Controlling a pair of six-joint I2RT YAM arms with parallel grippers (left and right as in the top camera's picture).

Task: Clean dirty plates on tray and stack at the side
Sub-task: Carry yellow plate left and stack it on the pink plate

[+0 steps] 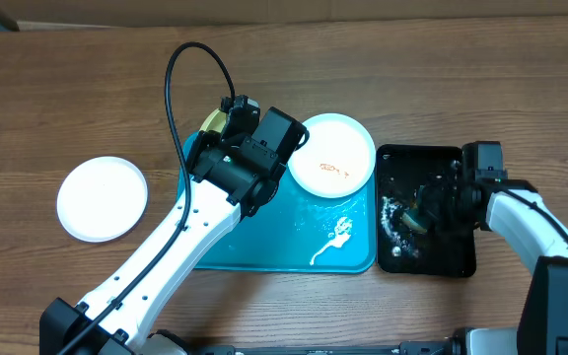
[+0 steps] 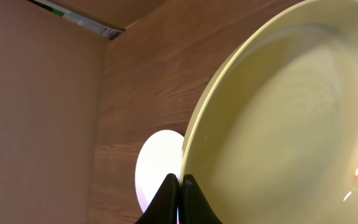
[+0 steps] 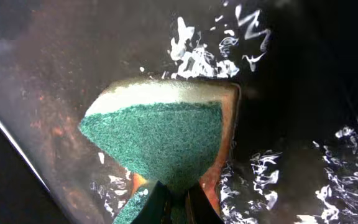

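Wood-grain desk fills the overhead view, with the turquoise tray near the middle and a smaller black tray just beside it toward the right edge. One white plate lies on the bare desk toward the left edge, well apart from the tray.

The left fingers are pressed together on the rim of the pale yellow-green plate, holding it tilted above the tray's far left corner. The face it shows looks free of smears. The right fingers pinch a green sponge down in the black tray, among white foam. A second white plate, marked with an orange-red smear, sits at the tray's far right corner.

As I read it, the step in hand is moving the yellow-green plate to the stack at the side. The next move calls for swinging it toward the left edge, levelling it, centring it over the white plate and lowering it before the fingers let go. An edge pinch like this could let the plate pivot. The smeared plate is not yet cleaned.
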